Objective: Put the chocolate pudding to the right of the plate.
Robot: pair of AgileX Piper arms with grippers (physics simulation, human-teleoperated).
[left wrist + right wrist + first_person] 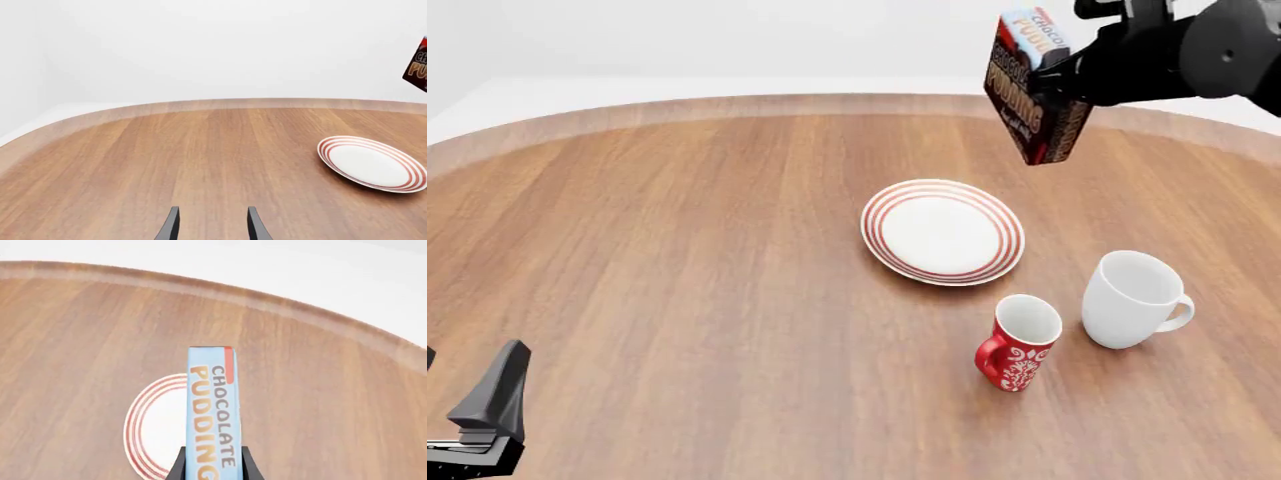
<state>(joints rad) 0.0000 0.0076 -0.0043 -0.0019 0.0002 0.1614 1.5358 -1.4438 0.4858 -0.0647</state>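
The right gripper (212,465) pinches the blue-topped, brown-sided chocolate pudding carton (1036,85) in midair (tilted, long axis pointing forward from the fingers) beyond the red-ringed white plate (942,231); left gripper (211,225) spread, empty.

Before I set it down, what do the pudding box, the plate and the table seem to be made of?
The chocolate pudding, held by the right gripper, looks like printed cardboard: flat faces, sharp edges, matte lettering. The plate looks like glazed ceramic: smooth white with painted red rings, though a render leaves that open. The table looks like finished wood, with visible grain and a paler rim.
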